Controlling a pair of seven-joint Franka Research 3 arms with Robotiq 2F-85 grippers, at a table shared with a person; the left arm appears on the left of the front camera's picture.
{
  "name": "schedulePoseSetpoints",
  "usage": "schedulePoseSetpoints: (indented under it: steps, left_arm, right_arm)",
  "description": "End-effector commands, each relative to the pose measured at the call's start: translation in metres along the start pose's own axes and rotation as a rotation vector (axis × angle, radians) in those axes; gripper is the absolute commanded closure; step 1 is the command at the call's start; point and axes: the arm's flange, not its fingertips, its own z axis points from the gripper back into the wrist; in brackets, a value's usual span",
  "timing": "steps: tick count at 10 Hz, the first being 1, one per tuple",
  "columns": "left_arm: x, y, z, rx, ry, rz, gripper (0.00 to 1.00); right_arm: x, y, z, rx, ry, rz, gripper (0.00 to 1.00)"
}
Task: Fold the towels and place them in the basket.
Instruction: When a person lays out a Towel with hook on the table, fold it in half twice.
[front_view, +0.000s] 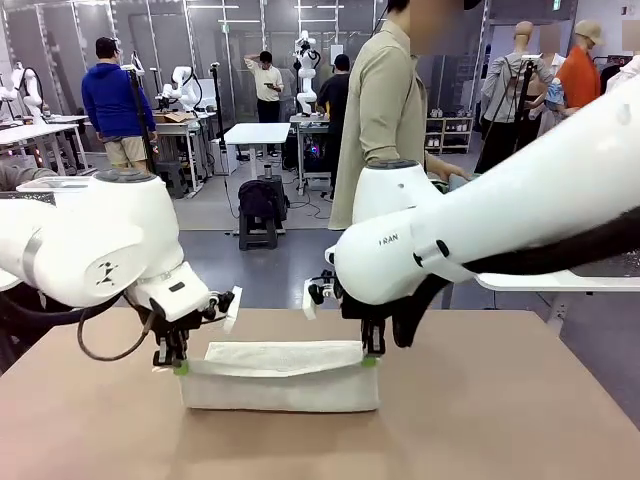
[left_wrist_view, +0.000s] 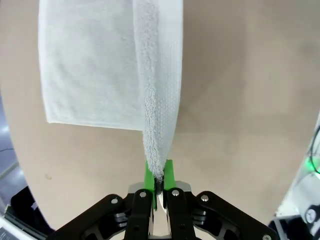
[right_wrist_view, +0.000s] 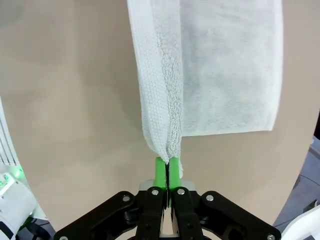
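Brown tabletop (front_view: 500, 400) spreads beneath my arms. Midway between its side edges, the off-white towel (front_view: 280, 388) hangs doubled, its lower part on the table. My left gripper (front_view: 180, 368) and right gripper (front_view: 371, 359) each pinch an upper corner tight.

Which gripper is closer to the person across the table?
Right. The right gripper pinches one towel corner almost straight in front of the person. The left gripper holds the other corner, farther off to the side.
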Motion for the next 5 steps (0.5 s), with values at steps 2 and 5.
schedulePoseSetpoints:
  steps: [2,5]
  left_arm:
    - [0.007,0.035,0.008,0.015,0.056,0.003,1.0]
    - [0.004,0.034,0.008,0.015,0.019,0.002,1.0]
  right_arm:
    - [0.007,-0.037,-0.002,0.022,0.044,0.014,1.0]
    - [0.007,-0.042,-0.008,0.03,0.05,0.007,1.0]
